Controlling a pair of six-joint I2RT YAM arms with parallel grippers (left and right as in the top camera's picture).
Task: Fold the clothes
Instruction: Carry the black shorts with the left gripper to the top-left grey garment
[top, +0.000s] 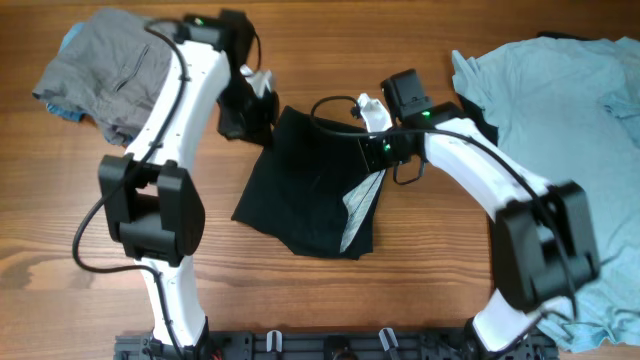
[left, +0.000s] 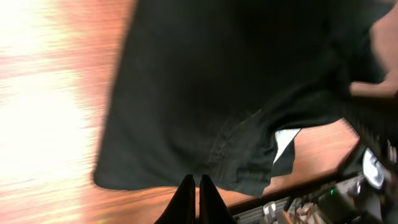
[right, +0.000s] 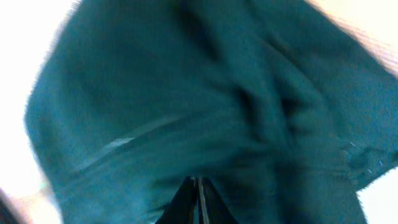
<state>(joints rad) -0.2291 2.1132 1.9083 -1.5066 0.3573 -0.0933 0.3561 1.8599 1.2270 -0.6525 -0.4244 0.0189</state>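
Note:
A black pair of shorts (top: 305, 190) lies partly spread in the middle of the wooden table, with a grey-white lining showing at its lower right. My left gripper (top: 252, 108) is at its top left corner, and in the left wrist view its fingers (left: 198, 182) are pinched together at the edge of the black cloth (left: 217, 87). My right gripper (top: 372, 122) is at the top right corner. In the right wrist view its fingers (right: 196, 182) are shut in the cloth (right: 186, 99), which fills that blurred view and looks teal.
A crumpled grey garment (top: 110, 60) lies at the far left corner. A light blue T-shirt (top: 560, 110) is spread over the right side of the table. A dark rail (top: 330, 345) runs along the front edge by the arm bases.

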